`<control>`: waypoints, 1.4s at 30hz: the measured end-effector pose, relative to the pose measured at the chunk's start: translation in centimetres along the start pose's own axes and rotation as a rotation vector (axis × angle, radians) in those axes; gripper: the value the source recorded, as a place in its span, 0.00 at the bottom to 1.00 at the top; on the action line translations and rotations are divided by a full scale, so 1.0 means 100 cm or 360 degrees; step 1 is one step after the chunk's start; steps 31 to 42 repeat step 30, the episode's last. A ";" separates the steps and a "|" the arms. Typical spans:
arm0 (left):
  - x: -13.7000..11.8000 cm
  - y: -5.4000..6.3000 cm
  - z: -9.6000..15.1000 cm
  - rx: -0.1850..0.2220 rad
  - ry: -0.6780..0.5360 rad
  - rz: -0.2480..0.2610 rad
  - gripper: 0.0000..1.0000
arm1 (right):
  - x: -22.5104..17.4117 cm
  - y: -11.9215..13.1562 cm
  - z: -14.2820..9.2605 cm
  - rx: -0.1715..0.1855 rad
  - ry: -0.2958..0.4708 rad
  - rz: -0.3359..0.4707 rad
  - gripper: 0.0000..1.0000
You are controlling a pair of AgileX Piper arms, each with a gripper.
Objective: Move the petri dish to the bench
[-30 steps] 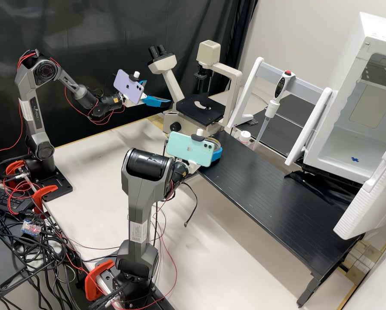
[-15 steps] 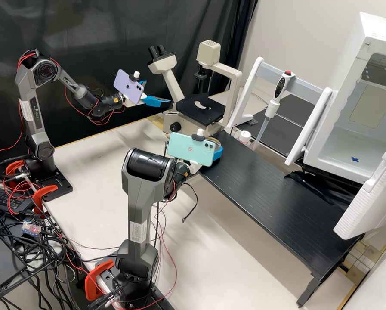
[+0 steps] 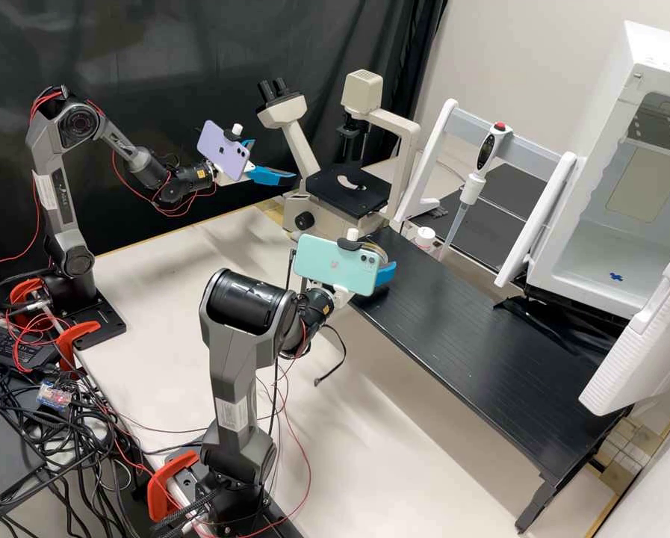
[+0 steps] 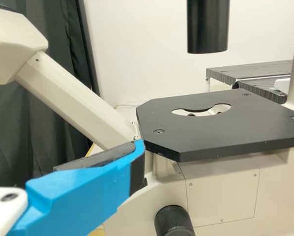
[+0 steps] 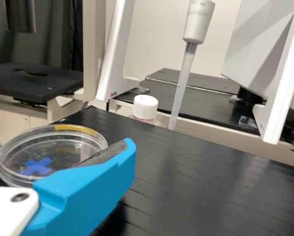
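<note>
Dish [image 5: 53,151] lower left of right wrist view, beside right end effector [image 3: 385,264]; whether pinched, cannot tell. Loose hold could let dish slip; low sideways nudge could skid it across surface [image 5: 201,191].

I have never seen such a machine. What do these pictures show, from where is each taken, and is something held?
You see two dark grey robot arms. The high picture comes from a fixed camera looking down; each of the other two comes from a camera on one arm's wrist.

The left hand, a white gripper with bright blue fingers, is open and empty near a cream-coloured microscope.

The right hand, of the same kind, is beside a clear, round plastic petri dish with a blue cross-shaped mark, at one end of a long black platform; whether it holds the dish, the pictures do not settle. Beyond this platform are a white-capped bottle and a white pipette hanging from a white stand.
</note>
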 end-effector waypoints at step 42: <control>0.000 0.000 0.000 0.0000 0.0000 0.0000 1.00 | -0.054 0.046 0.018 0.0251 -0.0074 0.0647 1.00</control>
